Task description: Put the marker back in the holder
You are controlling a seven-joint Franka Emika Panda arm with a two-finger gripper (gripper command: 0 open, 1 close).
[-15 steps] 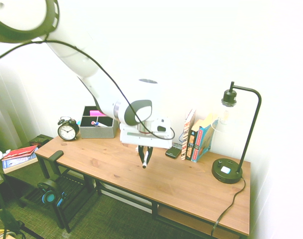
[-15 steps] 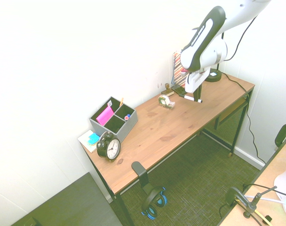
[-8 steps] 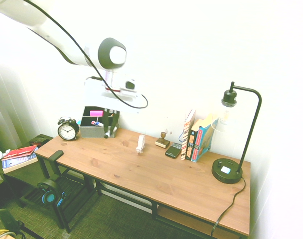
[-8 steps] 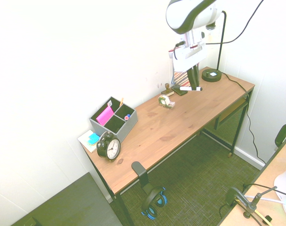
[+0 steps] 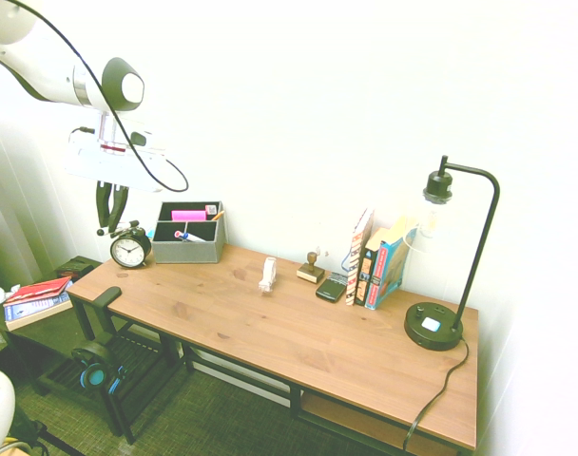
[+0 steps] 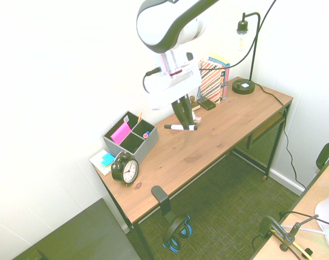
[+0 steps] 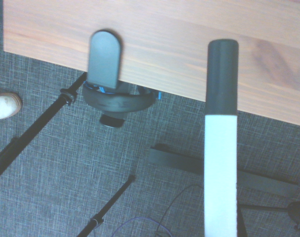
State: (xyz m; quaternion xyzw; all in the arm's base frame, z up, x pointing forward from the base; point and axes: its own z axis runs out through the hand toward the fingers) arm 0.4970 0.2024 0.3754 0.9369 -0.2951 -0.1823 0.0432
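Observation:
My gripper (image 6: 183,125) hangs high over the desk, shut on the marker (image 6: 181,128), which lies level across its fingertips. The marker has a white barrel and black ends. In the wrist view the marker (image 7: 220,148) rises from the bottom edge, black cap up, over the desk's front edge and the floor. The grey holder (image 6: 131,136) stands at the desk's back corner with a pink pad in one compartment. In the first exterior view the gripper (image 5: 109,226) hovers left of the holder (image 5: 187,234), above the alarm clock (image 5: 129,249).
The black alarm clock (image 6: 125,169) stands next to the holder. A small white upright object (image 5: 267,274), a stamp (image 5: 311,269), a phone (image 5: 330,287), books (image 5: 379,261) and a black lamp (image 5: 439,285) line the back. Headphones (image 7: 118,98) hang from a hook at the desk's front edge.
The arm has risen from low over the desk's middle and swung toward the holder end, carrying the marker with it. The gripper has stayed shut.

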